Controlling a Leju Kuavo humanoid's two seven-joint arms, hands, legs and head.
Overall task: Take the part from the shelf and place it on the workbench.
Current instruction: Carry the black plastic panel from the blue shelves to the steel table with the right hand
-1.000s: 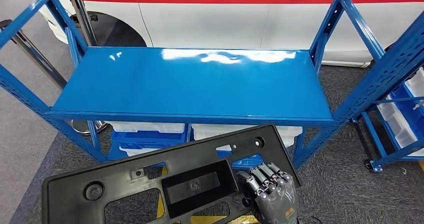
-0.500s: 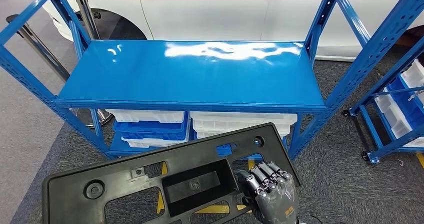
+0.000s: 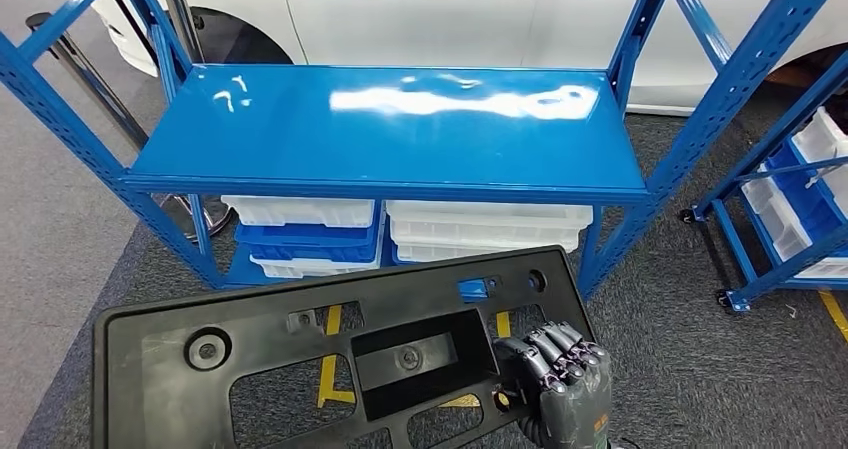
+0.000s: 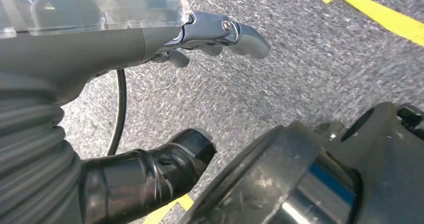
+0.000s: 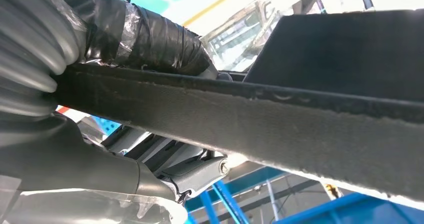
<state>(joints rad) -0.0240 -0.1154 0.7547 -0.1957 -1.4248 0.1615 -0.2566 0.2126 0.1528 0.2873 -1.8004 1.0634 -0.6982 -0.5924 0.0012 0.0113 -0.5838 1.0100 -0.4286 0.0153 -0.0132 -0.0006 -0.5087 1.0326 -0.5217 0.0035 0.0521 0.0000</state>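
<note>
The right robot hand grips the large flat black plastic part, clear of the blue metal shelf; the left robot hand holds nothing. Placing remains.

One black part is seen before one blue shelf; under the shelf, about five white and blue trays are stacked.

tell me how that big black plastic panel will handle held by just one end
The black panel probably stays fairly stiff: it holds flat in the head view with the right hand gripping only its right end, fingers over the face. Its many cutouts suggest it's light for its size. That long unsupported span will likely sway or twist when moved, so the grip could slip.
</note>
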